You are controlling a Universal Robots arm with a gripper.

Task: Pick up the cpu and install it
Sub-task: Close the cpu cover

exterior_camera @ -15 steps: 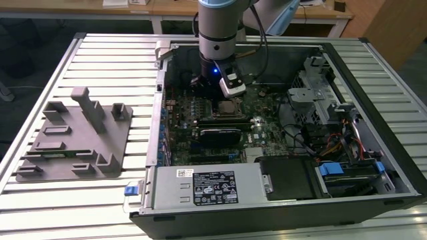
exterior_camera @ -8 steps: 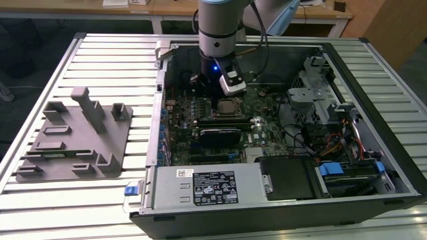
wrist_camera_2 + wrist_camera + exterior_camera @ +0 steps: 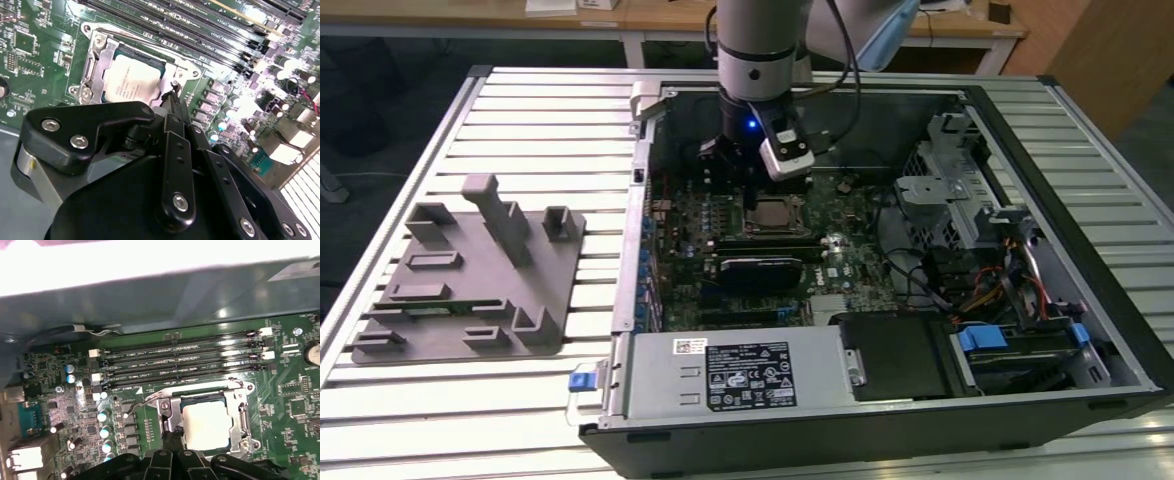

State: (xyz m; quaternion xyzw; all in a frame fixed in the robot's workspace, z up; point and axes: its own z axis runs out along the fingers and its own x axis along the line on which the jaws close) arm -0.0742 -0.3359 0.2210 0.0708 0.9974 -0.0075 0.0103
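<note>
Exterior view: the arm reaches into an open computer case (image 3: 1067,330) lying on a slatted table (image 3: 520,110), its gripper (image 3: 744,165) low over the motherboard (image 3: 847,250). A white printed label (image 3: 747,375) sits on the power supply; its text is too small to read. In both wrist views the cpu (image 3: 131,82) (image 3: 206,426), pale silvery-grey with faint illegible print, lies seated in the silver-framed socket (image 3: 97,62), just beside the memory slots (image 3: 180,362). The gripper's black fingers (image 3: 174,107) stand pressed together, holding nothing, just above the chip's edge.
</note>
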